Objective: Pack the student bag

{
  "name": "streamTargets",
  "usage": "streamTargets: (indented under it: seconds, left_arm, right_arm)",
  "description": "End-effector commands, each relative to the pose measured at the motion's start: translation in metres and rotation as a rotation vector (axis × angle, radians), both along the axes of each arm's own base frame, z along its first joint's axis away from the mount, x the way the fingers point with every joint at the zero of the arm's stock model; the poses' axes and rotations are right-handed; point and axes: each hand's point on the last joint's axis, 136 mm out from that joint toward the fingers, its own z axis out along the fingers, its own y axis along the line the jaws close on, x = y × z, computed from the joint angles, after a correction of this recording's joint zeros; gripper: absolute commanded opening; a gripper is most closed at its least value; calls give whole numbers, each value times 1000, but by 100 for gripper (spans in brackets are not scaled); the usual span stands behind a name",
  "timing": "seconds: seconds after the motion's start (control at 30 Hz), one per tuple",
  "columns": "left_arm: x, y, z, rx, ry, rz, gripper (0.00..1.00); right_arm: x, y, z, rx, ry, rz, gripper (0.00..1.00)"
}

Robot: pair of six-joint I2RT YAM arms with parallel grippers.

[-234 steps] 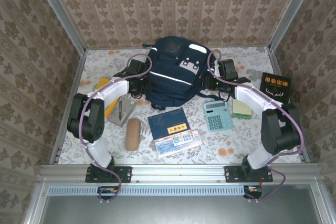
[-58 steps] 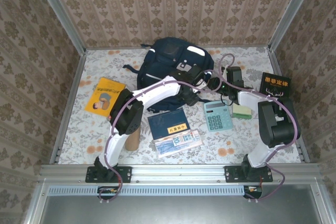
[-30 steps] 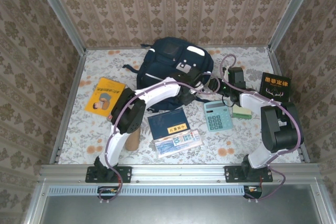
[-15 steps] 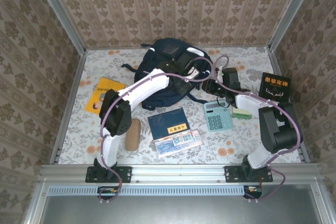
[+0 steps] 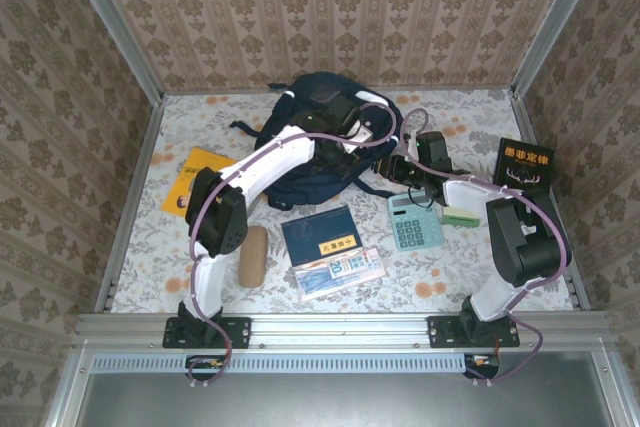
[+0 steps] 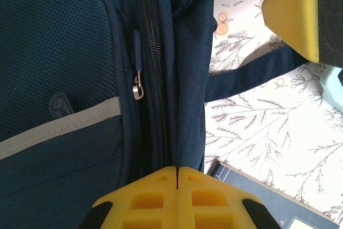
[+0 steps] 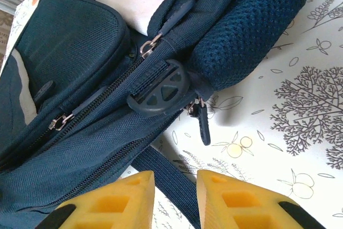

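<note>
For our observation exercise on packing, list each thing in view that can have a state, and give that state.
student bag: lying on the table, zips seen by the wrist cameras closed.
left pincer: shut, tips above the bag.
right pincer: slightly open, nothing between its fingers.
calculator: face up, lying flat.
black book: closed, flat.
blue booklet: closed, flat.
brown case: lying on its side.

The student bag [image 6: 59,41] is dark navy with a pale grey stripe — mesh-textured in places. The worktop [image 5: 200,119] is white, printed with grey trees and orange fruit — the calculator [image 5: 414,221] is mint green.
</note>
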Motion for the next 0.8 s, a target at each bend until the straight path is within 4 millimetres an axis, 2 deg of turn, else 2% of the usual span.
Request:
streamTargets:
  seconds: [0.0,0.03,0.2,0.33,0.5,0.77]
  left_arm:
    - [-5,-4,-23,7,45,-22,0]
    - [-6,-4,-27,11,52,-26,0]
    - [-10,-7,-48,55,67,-51,19]
    - [-13,-10,-53,69,64,-69,44]
    - [-18,-14,-61,104,52,-105,47]
    - [-10,-2,-89,234,-12,-111,50]
  right_arm:
    - [3,-13,11,-24,-29,-31,28]
    - [2,-14,12,-26,-31,-35,28]
    - [-2,-24,13,-31,-29,-56,30]
    - [-3,-26,14,-30,-30,-62,30]
    - [-4,-27,12,-30,-25,-69,30]
    - [-5,-27,12,-27,-21,-67,31]
